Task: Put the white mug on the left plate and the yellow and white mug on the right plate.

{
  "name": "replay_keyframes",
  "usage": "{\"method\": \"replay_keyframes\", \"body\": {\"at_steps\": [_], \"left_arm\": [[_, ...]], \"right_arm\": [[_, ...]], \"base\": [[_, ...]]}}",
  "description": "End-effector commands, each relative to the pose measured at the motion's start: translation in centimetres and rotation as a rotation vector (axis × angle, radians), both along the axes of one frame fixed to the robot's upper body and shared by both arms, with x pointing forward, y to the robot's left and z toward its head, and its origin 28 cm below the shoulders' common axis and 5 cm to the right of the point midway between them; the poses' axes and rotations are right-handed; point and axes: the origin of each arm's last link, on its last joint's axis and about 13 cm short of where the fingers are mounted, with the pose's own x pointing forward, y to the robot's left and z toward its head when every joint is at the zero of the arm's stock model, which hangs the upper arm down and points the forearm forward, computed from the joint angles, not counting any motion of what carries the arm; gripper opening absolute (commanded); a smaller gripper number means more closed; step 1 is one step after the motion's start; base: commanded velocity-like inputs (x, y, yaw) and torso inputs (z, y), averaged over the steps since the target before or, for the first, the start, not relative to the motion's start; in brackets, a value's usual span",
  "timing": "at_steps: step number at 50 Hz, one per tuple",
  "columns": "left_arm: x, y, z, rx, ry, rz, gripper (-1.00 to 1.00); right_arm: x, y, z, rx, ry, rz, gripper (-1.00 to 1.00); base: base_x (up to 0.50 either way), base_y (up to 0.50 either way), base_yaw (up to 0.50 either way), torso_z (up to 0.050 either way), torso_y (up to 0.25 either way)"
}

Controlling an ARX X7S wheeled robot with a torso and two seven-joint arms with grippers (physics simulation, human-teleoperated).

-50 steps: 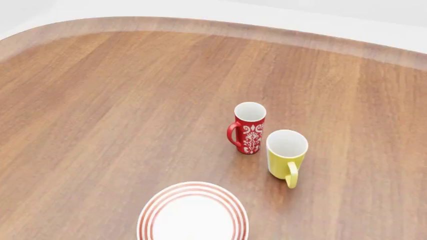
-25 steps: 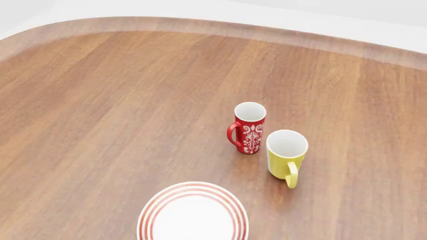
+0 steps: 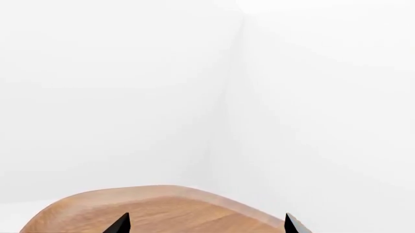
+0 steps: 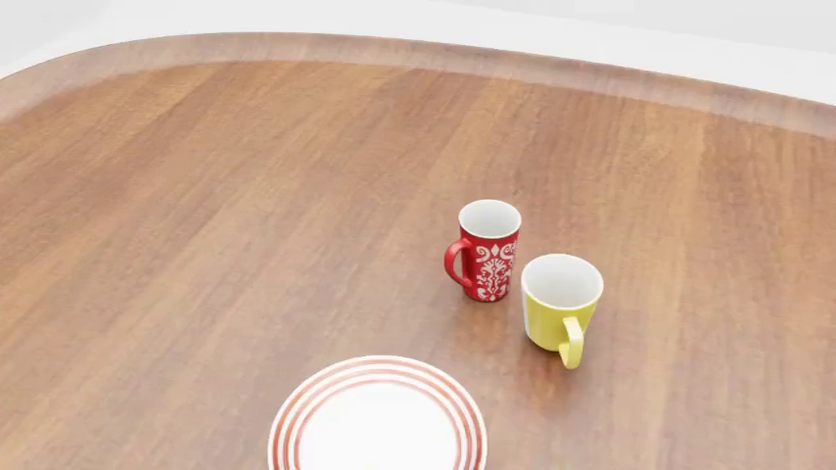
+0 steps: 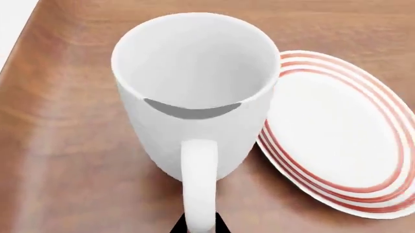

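Left gripper [image 3: 206,226] hangs with its two dark fingertips [image 3: 122,224] set wide apart and nothing between them, above a rounded end of the wooden table [image 3: 162,211] with white walls behind. From the head view, a plate [image 4: 379,419] with thin red rings lies on the robot's side of the table, partly cut off by the bottom of the frame and bare. Which plate of the pair it is cannot be told. Farther in, toward the middle of the table and well clear of its curved far edge, a red mug [image 4: 488,252] with a white floral pattern stands upright, handle to the left. Just beside it, to the right and slightly nearer, the yellow and white mug [image 4: 562,300] stands upright on bare wood, its handle toward the robot, on no plate. Neither arm shows in this view. From the right wrist view, the white mug [image 5: 194,92] stands upright on the wood near a table edge, just beside a ringed plate [image 5: 337,141] and not on it; whether they touch cannot be told. Its handle faces the camera, and the right gripper [image 5: 198,227] shows only two dark tips flanking that handle, pinching it.
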Motion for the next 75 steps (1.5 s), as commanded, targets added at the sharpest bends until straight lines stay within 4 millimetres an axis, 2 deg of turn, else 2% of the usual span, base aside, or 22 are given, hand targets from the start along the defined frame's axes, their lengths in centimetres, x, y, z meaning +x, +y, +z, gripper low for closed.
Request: {"method": "replay_keyframes", "body": {"at_steps": [1,9,24,41,56,75], "left_arm": [[0.4,0.1,-0.1,-0.01,-0.009,0.008,1.0],[0.6,0.0,-0.1,-0.001,-0.009,0.001,1.0],[0.4,0.1,0.0,-0.002,-0.017,0.001,1.0],[0.2,0.1,0.1,-0.003,-0.019,0.002,1.0],[0.2,-0.1,0.0,0.004,-0.018,-0.005,1.0],[0.2,0.1,0.1,-0.001,-0.022,-0.003,1.0]], "right_arm": [[0.7,0.6,1.9,-0.003,-0.104,0.001,-1.0],[0.7,0.5,3.3,0.016,-0.19,-0.014,-1.0],[1.2,0.0,4.3,0.072,-0.228,-0.075,-1.0],[5.1,0.3,3.3,0.129,-0.151,-0.212,-1.0],[6.9,0.7,2.6,0.132,-0.107,-0.256,-1.0],[8.6,1.3,0.7,0.124,-0.033,-0.294,-1.0]], "base": [[0.0,0.0,0.0,0.0,0.015],[0.0,0.0,0.0,0.0,0.0],[0.0,0.0,0.0,0.0,0.0],[0.0,0.0,0.0,0.0,0.0],[0.0,0.0,0.0,0.0,0.0],[0.0,0.0,0.0,0.0,0.001]]}}
